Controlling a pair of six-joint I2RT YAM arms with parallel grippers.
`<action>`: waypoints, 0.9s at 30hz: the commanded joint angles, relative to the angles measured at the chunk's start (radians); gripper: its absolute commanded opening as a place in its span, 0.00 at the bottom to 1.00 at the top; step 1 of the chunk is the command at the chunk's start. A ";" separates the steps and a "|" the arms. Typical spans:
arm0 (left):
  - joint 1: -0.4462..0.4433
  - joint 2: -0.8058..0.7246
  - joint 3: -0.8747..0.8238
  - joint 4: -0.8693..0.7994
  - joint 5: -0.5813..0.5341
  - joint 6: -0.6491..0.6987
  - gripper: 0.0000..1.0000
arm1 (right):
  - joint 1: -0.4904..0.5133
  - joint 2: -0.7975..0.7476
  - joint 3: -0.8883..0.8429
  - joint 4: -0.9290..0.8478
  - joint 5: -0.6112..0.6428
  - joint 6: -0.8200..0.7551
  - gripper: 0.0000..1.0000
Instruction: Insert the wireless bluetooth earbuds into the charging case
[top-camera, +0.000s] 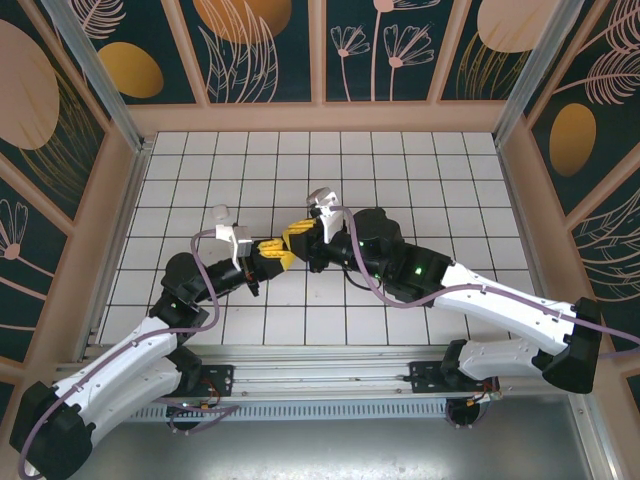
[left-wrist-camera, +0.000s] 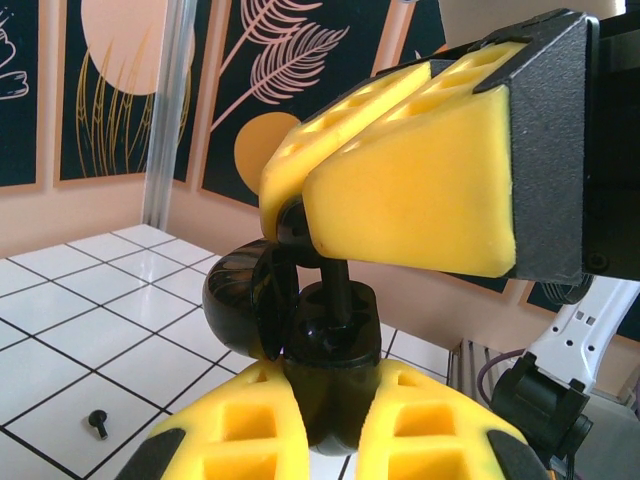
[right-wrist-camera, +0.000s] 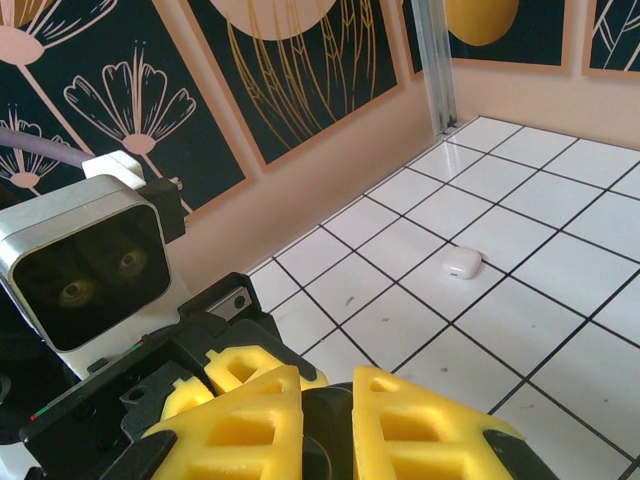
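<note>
We are looking at the left claw (left-wrist-camera: 330, 400) clamping the black charging case (left-wrist-camera: 335, 350) between its yellow fingers (left-wrist-camera: 245, 430), which are pressing in from either side. The case is sitting open, its rounded lid (left-wrist-camera: 240, 300) leaning off to the left. The right claw (left-wrist-camera: 295, 205) is reaching in from above and to the right, with its own yellow fingers pinching together on a black earbud (left-wrist-camera: 337, 280). The earbud's stem is pointing down into the body of the case.

From overhead we are seeing the left arm (top-camera: 130, 350) and the right arm (top-camera: 480, 300) bringing both claws tip to tip above the middle of the white tiled desk (top-camera: 400, 160).

In the left wrist view, a second black earbud (left-wrist-camera: 97, 423) is lying on a tile below and to the left of the case, apart from both claws. In the right wrist view, a small white rounded thing (right-wrist-camera: 461, 262) is lying on the tiles well away from the claw. We are not able to tell whether it is a bud or a case.
</note>
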 joint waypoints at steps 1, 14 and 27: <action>-0.003 -0.008 0.016 0.067 -0.005 -0.013 0.00 | 0.005 0.001 -0.017 -0.017 0.017 -0.027 0.14; -0.002 -0.005 0.034 0.054 -0.012 -0.009 0.00 | 0.005 0.024 0.009 -0.116 -0.075 -0.055 0.17; -0.004 -0.022 0.032 0.024 -0.016 -0.006 0.00 | 0.005 0.109 0.141 -0.246 0.039 0.018 0.37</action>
